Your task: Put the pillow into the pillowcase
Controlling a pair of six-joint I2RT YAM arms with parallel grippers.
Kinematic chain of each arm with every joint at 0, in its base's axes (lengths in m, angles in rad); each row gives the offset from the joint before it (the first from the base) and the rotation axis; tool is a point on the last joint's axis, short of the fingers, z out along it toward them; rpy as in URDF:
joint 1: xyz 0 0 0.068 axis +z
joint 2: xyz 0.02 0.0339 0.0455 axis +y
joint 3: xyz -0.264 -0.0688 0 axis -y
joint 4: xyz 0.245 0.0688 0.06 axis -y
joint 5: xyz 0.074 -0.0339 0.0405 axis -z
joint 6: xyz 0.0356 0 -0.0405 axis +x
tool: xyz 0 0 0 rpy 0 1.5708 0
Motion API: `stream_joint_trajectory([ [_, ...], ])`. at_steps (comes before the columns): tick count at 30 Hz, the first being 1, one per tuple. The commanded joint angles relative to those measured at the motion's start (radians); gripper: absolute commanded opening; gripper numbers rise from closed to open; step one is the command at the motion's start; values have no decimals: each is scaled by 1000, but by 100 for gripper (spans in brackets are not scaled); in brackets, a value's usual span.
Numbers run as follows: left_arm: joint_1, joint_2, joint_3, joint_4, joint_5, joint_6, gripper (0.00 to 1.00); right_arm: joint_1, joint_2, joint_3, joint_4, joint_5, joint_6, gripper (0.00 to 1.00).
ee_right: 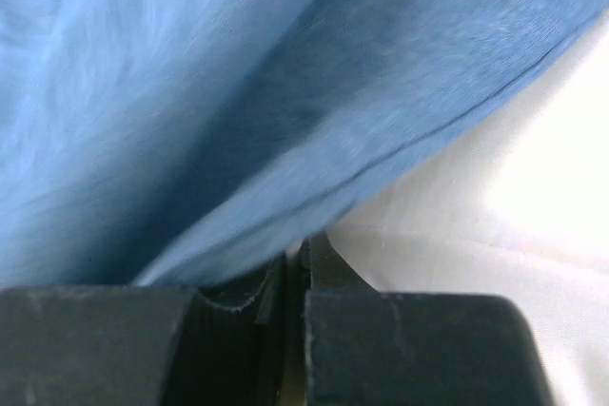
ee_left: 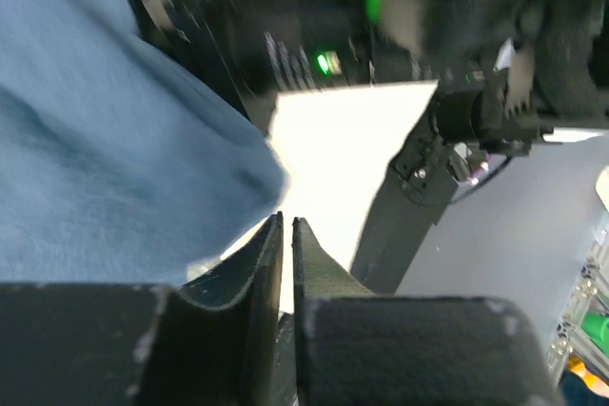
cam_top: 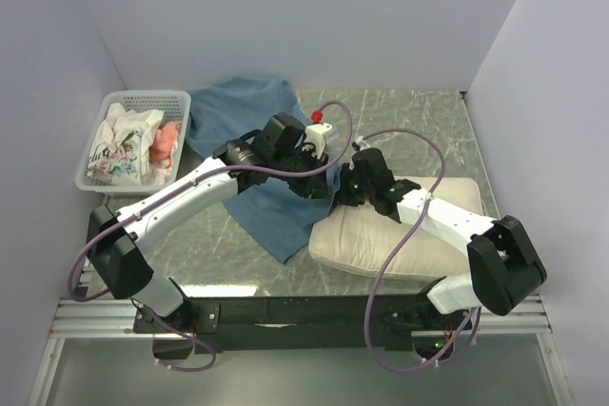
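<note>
Pillow (cam_top: 381, 240) lying plain face up on the desk (cam_top: 419, 121) at my right, pillowcase (cam_top: 243, 116) sprawling from its left edge toward the far corner, my right jaws pinching shut on blue cloth, my left jaws pressing almost together (whether on cloth, I cannot tell).

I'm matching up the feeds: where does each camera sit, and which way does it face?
Top external: above, behind the bases, looking down on the table; both arms show.
Left wrist: looks along the left gripper, past the pillowcase, at the right arm.
Right wrist: looks along the right gripper onto pillowcase and pillow.
Shared: all three see the pillowcase.
</note>
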Motion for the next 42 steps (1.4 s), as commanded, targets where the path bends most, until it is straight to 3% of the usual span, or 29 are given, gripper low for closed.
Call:
stream_joint_trajectory([
  [1,-7,-57,-78,106,61,-6,16,-18,-12,-13,173,14,62,0],
  [6,-18,-54,-144,171,6,-63,18,-50,-43,-47,235,70,119,0],
  [9,-21,-77,-185,166,-179,-139,35,-80,-6,-23,244,-34,88,0],
  [10,-26,-107,-199,160,-261,-167,44,-83,4,-18,242,-47,86,0],
  [11,-36,-126,-214,139,-434,-242,59,-83,4,-21,244,-55,83,0],
  [13,-47,-204,-280,123,-588,-311,66,-83,3,-32,251,-76,83,0],
  [14,-49,-234,-312,125,-645,-392,77,-83,3,-32,251,-81,83,0],
  [15,-49,-268,-379,131,-741,-425,78,-83,4,-30,248,-91,82,0],
  [18,-49,-402,-511,186,-796,-498,79,-87,20,-19,233,-113,73,0],
  [21,-58,-474,-617,230,-776,-531,69,-90,32,-1,215,-134,68,0],
  [25,-104,-434,-707,334,-732,-509,55,-92,34,13,212,-192,73,0],
  [32,-159,-310,-759,565,-609,-521,48,-112,14,36,179,-300,63,0],
  [34,-173,-279,-774,652,-591,-554,50,-121,4,37,176,-321,66,0],
  [38,-199,-233,-796,739,-623,-613,67,-144,6,39,178,-384,77,0],
  [42,-219,-163,-759,705,-744,-696,75,-158,12,34,193,-436,96,0],
])
